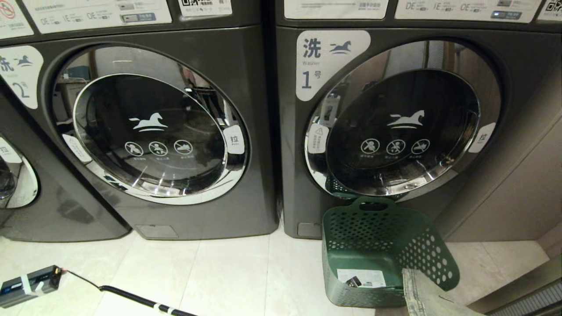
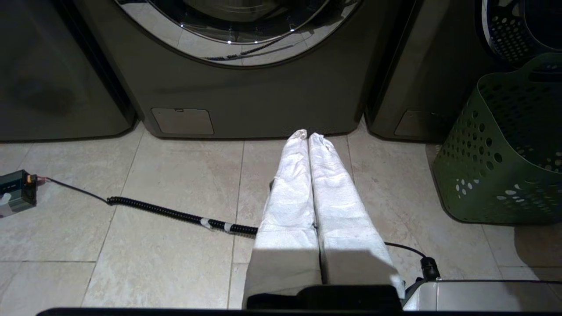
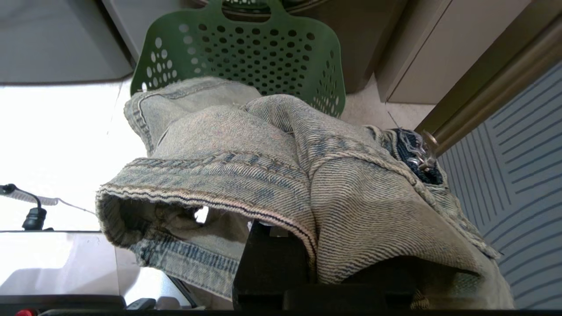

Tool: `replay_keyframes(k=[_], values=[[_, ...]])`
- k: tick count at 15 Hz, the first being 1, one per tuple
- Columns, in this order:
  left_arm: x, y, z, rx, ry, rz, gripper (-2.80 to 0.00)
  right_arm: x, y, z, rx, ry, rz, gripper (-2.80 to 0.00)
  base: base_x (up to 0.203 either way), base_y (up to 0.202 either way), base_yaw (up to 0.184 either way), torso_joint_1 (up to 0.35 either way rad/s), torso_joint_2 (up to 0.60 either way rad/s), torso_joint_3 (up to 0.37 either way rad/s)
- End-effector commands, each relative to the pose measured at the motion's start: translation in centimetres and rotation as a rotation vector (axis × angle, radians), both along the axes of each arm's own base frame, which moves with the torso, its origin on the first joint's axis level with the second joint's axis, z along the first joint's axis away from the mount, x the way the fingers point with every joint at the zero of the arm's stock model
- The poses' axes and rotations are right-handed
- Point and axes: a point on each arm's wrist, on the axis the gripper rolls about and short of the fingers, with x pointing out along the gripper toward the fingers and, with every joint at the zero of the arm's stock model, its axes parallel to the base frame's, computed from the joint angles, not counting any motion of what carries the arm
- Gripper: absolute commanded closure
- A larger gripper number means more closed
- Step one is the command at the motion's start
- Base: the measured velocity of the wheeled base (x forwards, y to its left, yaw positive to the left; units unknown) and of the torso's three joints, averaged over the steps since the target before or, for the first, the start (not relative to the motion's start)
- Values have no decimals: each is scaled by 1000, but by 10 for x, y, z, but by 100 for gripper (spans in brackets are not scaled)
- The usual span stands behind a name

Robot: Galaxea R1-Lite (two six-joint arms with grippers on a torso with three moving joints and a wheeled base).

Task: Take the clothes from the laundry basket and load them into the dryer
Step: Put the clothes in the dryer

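Your right gripper (image 3: 281,228) is buried under the jeans (image 3: 272,175): the faded denim drapes right over the fingers, which you can't see directly, though they look clamped tight on the cloth. In the head view a strip of that same denim pokes in at the lower right, just in front of the green laundry basket (image 1: 377,259), which sits on the tiled floor (image 1: 219,272) tipped toward you, right below the door of the machine marked 1 (image 1: 395,127). That round door looks closed from here, and so does the door of the machine marked 2 (image 1: 149,127) to its left. Your left gripper (image 2: 307,136) hangs low over the tiles, its white-wrapped fingers (image 2: 290,188) pressed together with nothing between them, tips pointing at the base of machine 2. A coiled black cable (image 2: 175,213) runs across the floor to a small black box (image 1: 28,285) on your left.
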Motion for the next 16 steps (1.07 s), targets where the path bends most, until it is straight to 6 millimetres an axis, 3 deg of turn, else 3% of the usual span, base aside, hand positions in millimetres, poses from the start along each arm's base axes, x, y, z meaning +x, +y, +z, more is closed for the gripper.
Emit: replay_keyframes(k=[1,11,16], values=[[0,0,0,0,0,1,0,0,0,0,0,1,2,0,0,0,0,2,6,211],[0,0,0,0,0,1,0,0,0,0,-1,2,1,0,0,0,0,2,3,202],[0,0,0,0,0,0,0,0,0,0,-1,2,1,0,0,0,0,1,1,39]])
